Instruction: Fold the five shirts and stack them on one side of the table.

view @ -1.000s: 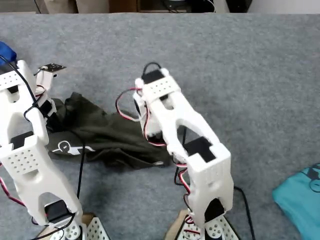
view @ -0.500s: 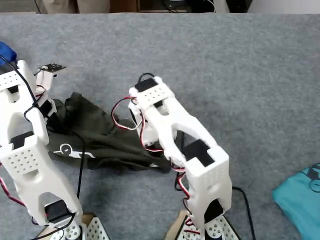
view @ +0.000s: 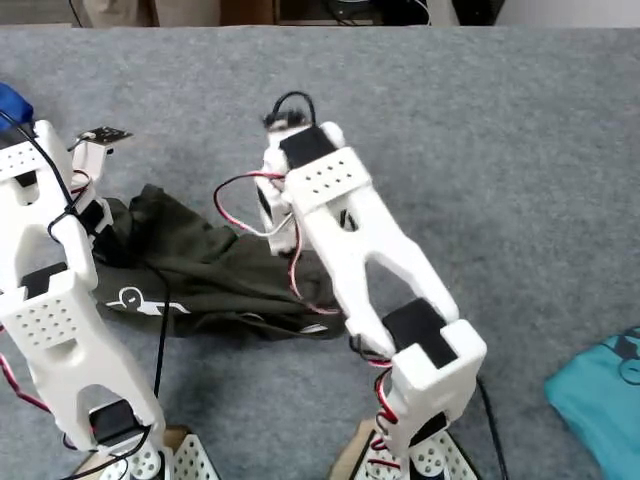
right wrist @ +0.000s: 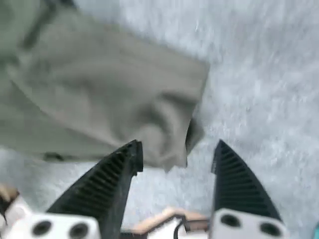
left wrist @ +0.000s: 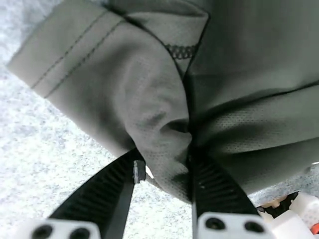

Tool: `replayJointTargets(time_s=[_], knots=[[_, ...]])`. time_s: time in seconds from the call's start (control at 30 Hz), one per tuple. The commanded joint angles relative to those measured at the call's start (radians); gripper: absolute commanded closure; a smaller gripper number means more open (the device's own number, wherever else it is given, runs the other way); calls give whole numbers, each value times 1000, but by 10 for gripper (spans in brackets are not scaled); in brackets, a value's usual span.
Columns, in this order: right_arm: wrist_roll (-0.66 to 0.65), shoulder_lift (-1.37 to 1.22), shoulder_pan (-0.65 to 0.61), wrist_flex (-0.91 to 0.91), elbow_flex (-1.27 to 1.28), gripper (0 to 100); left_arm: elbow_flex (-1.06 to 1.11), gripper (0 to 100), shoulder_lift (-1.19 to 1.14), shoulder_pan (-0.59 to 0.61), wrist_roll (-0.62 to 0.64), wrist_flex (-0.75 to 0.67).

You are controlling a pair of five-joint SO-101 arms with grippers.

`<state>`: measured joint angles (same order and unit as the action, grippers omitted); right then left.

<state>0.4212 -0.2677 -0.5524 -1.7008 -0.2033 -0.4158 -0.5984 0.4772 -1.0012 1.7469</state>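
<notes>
Left of centre on the surface, the dark shirt sits bunched, left gripper fingers pinching a fold, right gripper fingers spread over a corner, which I'd guess needs clamping next to flatten it.

Items in view, by count. Shirts, two: one dark olive shirt and one teal shirt (the teal one is cut by the frame's edge, yet reads as a single garment). Robot arms, two: the left arm and the right arm, both white. Grippers, two: the left gripper and the right gripper, each with two black ribbed fingers, which makes four fingers in all. Table, one, with a grey surface. Small blue object at the table's far left edge, one.
</notes>
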Motion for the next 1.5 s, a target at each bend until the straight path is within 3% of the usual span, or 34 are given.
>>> replayJointTargets(time_s=[0.0, 0.27, 0.97, 1.47], knots=[[0, -76, 54, 92, -65, 826, -43, 853, 59, 6, 5, 12], [0, -329, 81, 114, -67, 871, -43, 853, 59, 12, 5, 12], [-9, -344, 154, 120, -67, 868, -40, 853, 59, 6, 8, 12], [-2, -432, 102, 109, -196, 868, -35, 853, 59, 6, 28, 12]])
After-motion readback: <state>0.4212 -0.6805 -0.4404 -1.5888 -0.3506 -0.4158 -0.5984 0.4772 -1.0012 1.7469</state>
